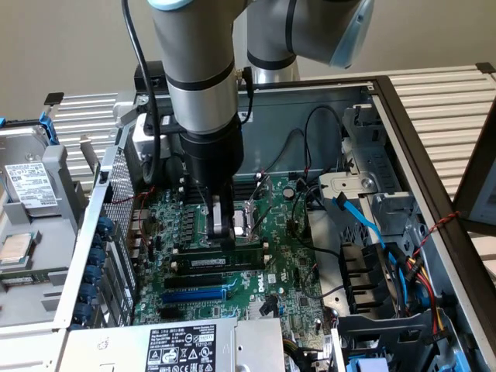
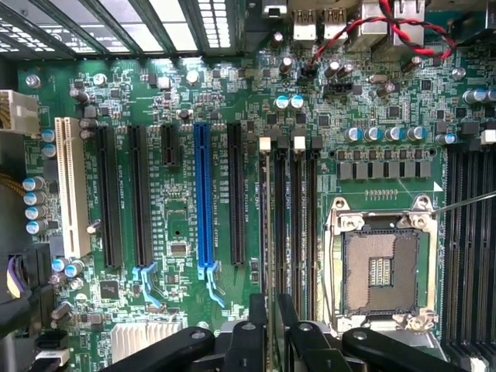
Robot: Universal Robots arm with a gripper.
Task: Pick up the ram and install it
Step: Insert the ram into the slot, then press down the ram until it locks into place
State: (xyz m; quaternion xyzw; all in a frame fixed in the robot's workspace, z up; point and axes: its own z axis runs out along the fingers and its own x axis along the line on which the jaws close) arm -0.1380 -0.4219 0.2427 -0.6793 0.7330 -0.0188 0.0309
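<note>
The ram (image 1: 217,261) is a long dark stick with a white label. It lies level along a black slot on the green motherboard (image 1: 283,271), in the open computer case. My gripper (image 1: 222,232) hangs straight down over the stick's middle, its tips just above the stick's top edge. In the wrist view the two black fingers (image 2: 257,322) stand a little apart. The ram's thin top edge (image 2: 266,232) runs under the gap between them, along the slot with white end clips. The gripper (image 2: 271,311) holds nothing.
A blue expansion slot (image 1: 198,294) (image 2: 203,194) lies parallel to the ram slots. The bare CPU socket (image 2: 380,263) sits on their other side. Blue and black cables (image 1: 364,225) crowd the exterior view's right. A hard drive (image 1: 31,186) lies outside the case on that view's left.
</note>
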